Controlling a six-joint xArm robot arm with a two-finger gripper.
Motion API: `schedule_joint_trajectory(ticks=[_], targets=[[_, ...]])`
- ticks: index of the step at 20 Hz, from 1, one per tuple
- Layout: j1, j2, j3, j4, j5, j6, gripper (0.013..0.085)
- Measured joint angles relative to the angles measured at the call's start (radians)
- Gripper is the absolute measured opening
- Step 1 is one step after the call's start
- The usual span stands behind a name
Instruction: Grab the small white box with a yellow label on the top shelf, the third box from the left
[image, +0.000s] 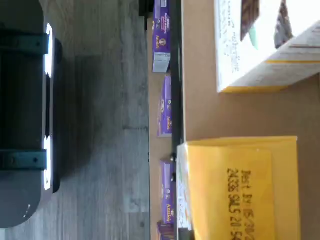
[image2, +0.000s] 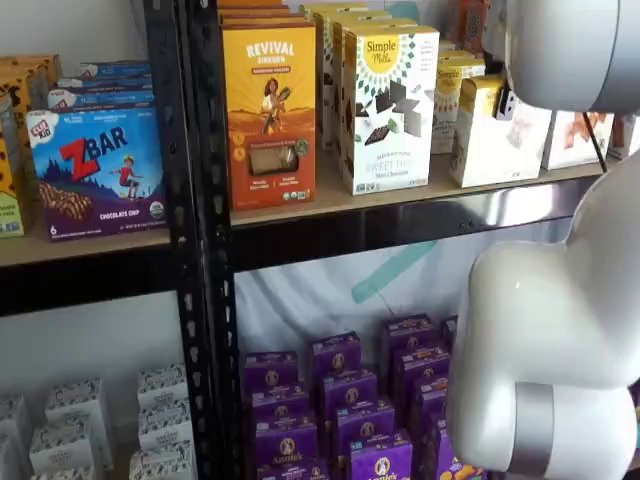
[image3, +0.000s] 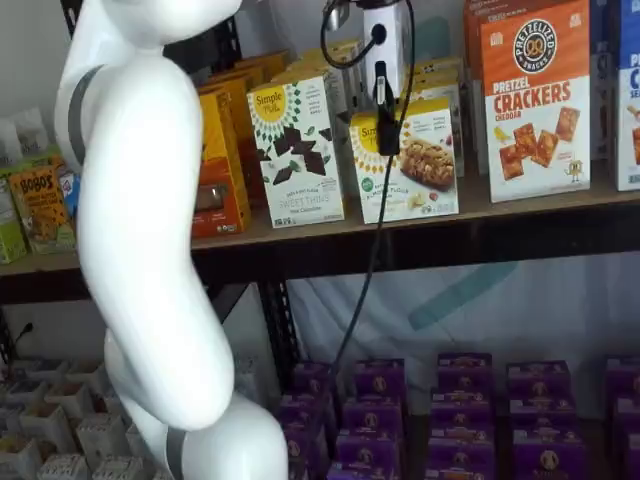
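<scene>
The short white carton with a yellow sunburst round logo (image3: 405, 160) is standing at upper centre in a shelf view, on the light tan wooden tabletop of the top shelf (image3: 560, 205), which is edged by a glossy black beam. Its logo is reading "Simple Mills", and a baked bar is pictured on its front; its smaller lettering is too fine to read. In the wrist view its yellow top flap (image: 240, 190) is showing a printed "Best By" date code. Just left of it, the taller white Simple Mills box with dark cookie shapes (image2: 388, 105) is reading "Sweet Thins, Mint Chocolate", and further left the orange box (image2: 268, 110) is reading "Revival". To the carton's right, an orange box (image3: 535, 100) is reading "Pretzelized Pretzel Crackers Cheddar". At left in a shelf view, a blue Clif Kid box (image2: 98, 170) is reading "ZBar Chocolate Chip". Purple Annie's boxes (image2: 345, 405) are filling the lower shelf. The white-bodied, black-fingered end effector (image3: 386, 145) is hanging from the frame's top edge directly before the short carton's upper part, with a black cable (image3: 370, 260) trailing below it; whether its fingers are spread or pressed together I cannot tell.
</scene>
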Motion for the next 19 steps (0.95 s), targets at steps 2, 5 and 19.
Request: schedule_joint_trajectory(ticks=[2, 5, 19], targets=[[-0.004, -0.017, 0.008, 0.000, 0.018, -0.002, 0.0330], [-0.008, -0.048, 0.024, -0.003, 0.050, -0.005, 0.0330], [-0.013, -0.241, 0.204, -0.058, 0.102, -0.018, 0.0330]])
